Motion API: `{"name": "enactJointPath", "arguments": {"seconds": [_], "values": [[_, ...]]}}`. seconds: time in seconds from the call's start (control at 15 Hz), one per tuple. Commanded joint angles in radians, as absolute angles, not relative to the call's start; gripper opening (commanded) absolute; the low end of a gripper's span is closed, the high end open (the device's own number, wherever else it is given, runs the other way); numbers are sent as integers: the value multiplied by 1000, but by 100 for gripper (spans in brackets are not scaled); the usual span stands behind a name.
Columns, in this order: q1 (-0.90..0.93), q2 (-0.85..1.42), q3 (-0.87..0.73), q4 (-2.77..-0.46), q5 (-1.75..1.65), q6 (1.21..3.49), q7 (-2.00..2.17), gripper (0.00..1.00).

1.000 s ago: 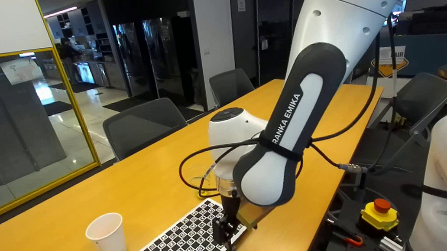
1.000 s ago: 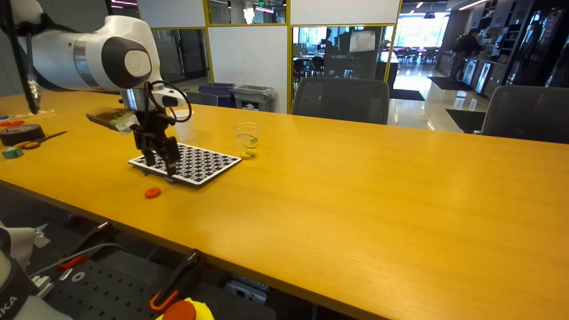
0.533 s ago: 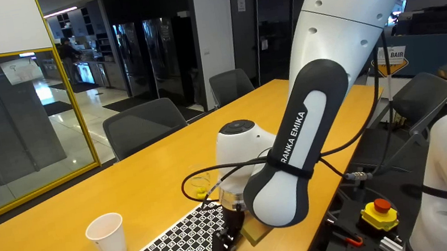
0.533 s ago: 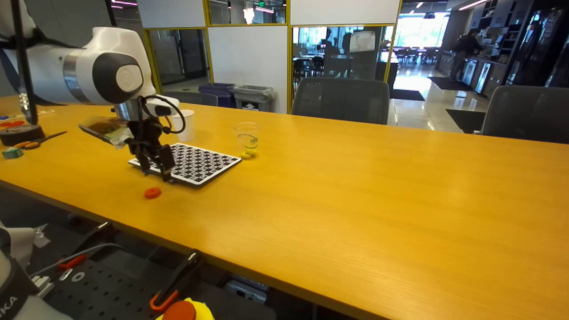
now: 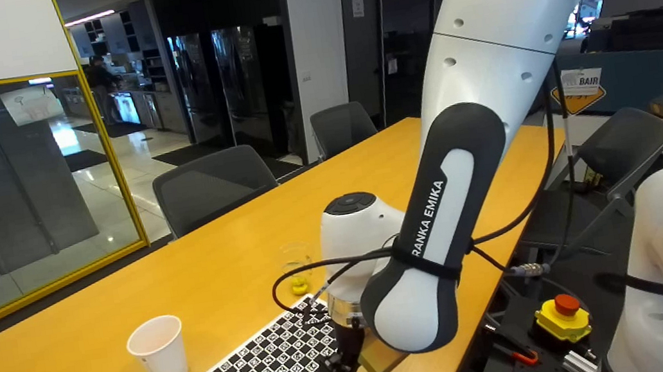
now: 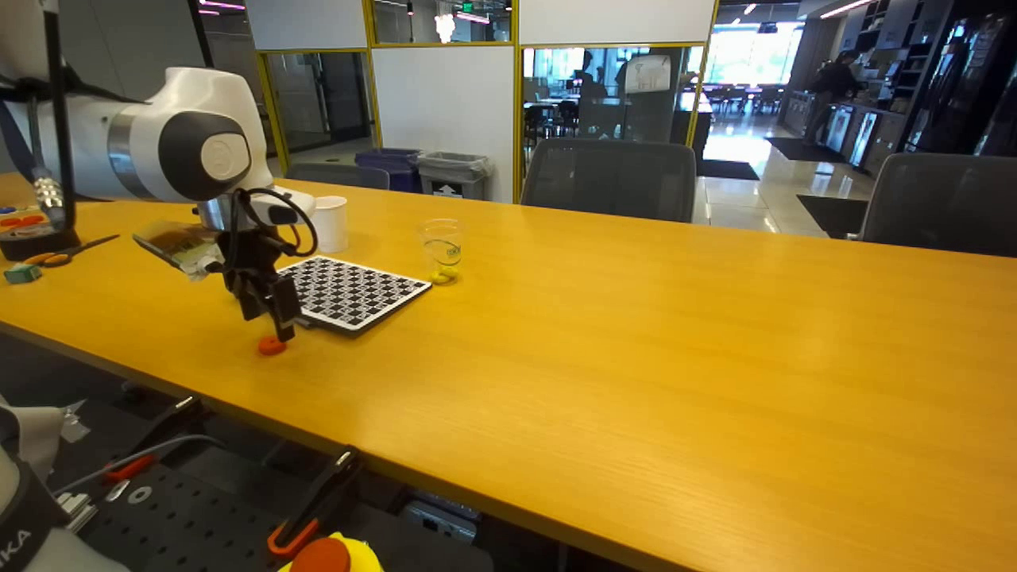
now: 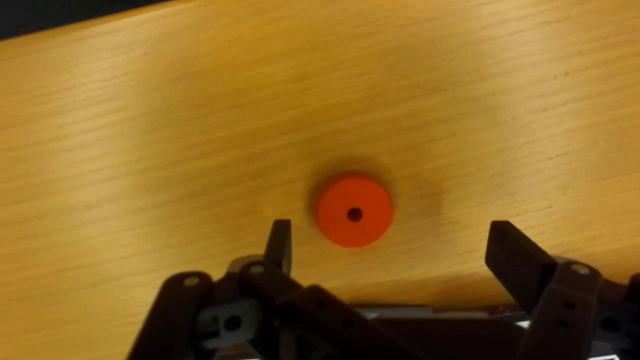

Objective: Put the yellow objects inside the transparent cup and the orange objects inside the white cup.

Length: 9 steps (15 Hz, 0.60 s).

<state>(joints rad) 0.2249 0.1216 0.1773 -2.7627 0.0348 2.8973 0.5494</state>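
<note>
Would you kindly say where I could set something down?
In an exterior view, bare table lies right of the checkered board and clear cup. A narrower patch separates that cup from the white cup. Crowded: beside the board, where the gripper hangs by the orange disc.

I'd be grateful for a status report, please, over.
Black fingers open, holding nothing. Round orange-red disc flat on yellowish wooden table, ungripped. Nothing visible between fingers and disc.

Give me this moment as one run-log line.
end effector: open, holding nothing; orange disc: on table, between jaws in wrist view, not yet gripped; yellow pieces: in transparent cup; white cup: upright
</note>
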Motion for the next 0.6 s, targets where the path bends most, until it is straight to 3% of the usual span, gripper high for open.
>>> {"name": "enactJointPath", "arguments": {"seconds": [0.0, 0.53], "values": [[242, 134, 170, -2763, 81, 2912, 561, 100], [231, 161, 176, -2763, 165, 2917, 535, 100]]}}
